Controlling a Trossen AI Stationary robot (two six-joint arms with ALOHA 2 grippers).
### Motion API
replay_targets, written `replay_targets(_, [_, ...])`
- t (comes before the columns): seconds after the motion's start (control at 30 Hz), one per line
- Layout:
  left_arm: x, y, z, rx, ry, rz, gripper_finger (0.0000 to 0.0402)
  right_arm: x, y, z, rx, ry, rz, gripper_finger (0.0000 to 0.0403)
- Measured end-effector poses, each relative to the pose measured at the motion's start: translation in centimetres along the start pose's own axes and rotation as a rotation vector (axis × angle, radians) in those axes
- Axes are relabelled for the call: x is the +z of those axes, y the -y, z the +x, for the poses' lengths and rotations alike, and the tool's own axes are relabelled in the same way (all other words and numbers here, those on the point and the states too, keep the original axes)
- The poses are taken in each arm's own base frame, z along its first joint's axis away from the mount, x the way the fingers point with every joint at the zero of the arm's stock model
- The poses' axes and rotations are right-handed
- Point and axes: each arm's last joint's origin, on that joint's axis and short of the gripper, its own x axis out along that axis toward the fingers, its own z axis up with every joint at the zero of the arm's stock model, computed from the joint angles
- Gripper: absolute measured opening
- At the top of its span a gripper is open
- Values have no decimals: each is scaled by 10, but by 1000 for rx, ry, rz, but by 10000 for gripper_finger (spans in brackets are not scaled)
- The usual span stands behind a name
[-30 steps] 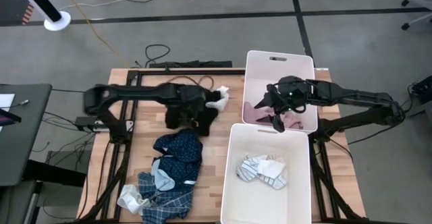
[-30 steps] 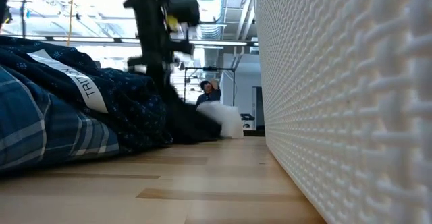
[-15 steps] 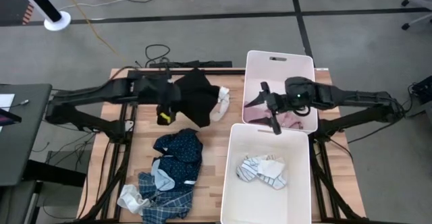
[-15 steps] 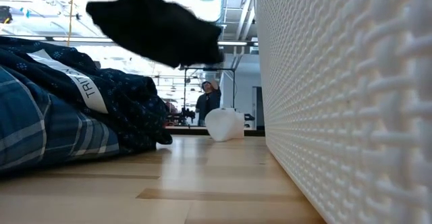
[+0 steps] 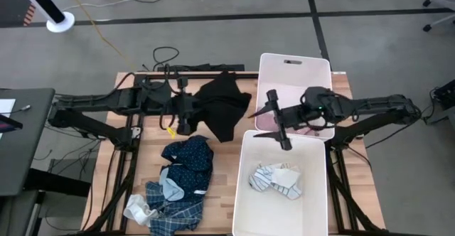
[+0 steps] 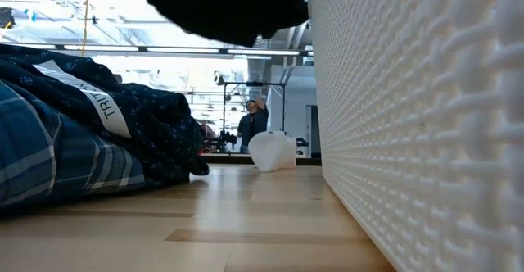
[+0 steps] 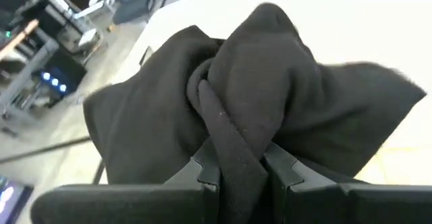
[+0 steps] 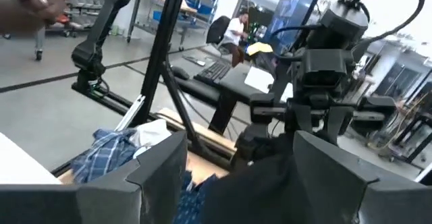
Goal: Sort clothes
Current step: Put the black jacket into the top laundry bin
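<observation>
Above the wooden counter (image 5: 227, 154), beside the two white bins (image 5: 284, 193), the black shirt (image 5: 220, 108) hangs bunched in the left gripper (image 7: 239, 173), whose jaws are clamped tight on a fold of the cloth. The step in hand looks like carrying or handing it toward a bin, so the next move calls for bringing the grippers together over the counter, the right one closing on the shirt as the left lets go. The right gripper (image 5: 276, 119) waits over the bins' near edges, jaws spread wide and empty.

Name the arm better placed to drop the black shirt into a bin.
Right. The left gripper is shut on the black shirt, held up beside the far bin; the right gripper is over at the bins, open and empty to take it.
</observation>
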Motion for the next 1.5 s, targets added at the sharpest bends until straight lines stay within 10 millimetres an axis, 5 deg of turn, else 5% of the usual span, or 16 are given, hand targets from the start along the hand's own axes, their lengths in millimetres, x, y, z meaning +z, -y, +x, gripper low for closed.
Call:
replay_targets(0.3, [8, 11, 23, -49, 73, 28, 40, -5, 16, 40, -64, -77, -43, 286])
replay_targets(0.63, [24, 30, 27, -93, 148, 108, 39, -39, 37, 86, -107, -310, -10, 287])
replay_targets(1.2, [43, 40, 17, -226, 316, 131, 40, -30, 33, 97, -124, -285, 46, 279])
replay_targets(1.33, [43, 41, 20, -230, 318, 133, 40, -31, 31, 97, -129, -297, 55, 218])
replay_targets(1.5, [44, 42, 19, -238, 327, 129, 51, -33, 30, 96, -115, -326, 45, 61])
